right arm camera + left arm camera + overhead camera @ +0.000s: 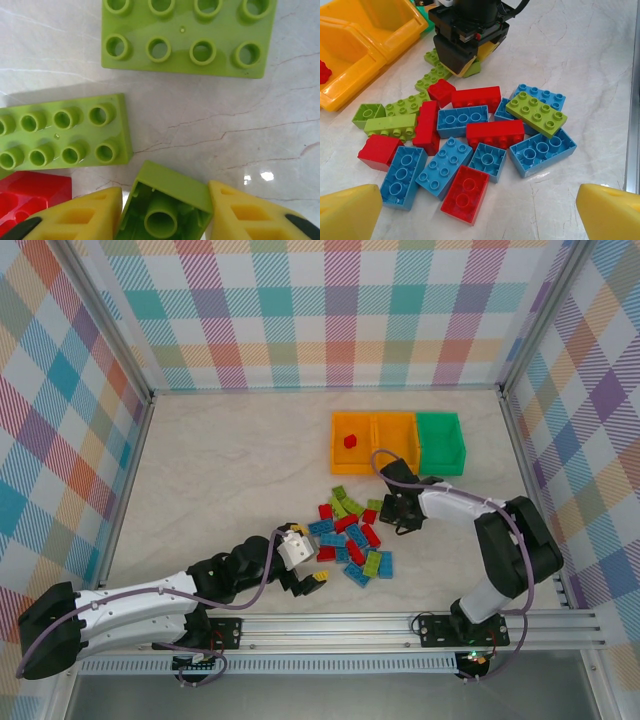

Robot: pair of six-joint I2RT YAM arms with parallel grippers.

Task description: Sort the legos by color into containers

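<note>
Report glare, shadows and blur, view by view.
Top external: even light, sharp, faint shadows. Left wrist: yellow fingertips blurred, legos crisp. Right wrist: bright glare spots on the table, lime brick between the fingers slightly soft.

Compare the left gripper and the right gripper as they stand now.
The left gripper is wide open, nothing between its fingers; the right gripper is closed on a small lime green plastic brick. The left gripper sits at the near left of the pile of studded bricks, the right gripper at its far right. Both have yellow fingers.
</note>
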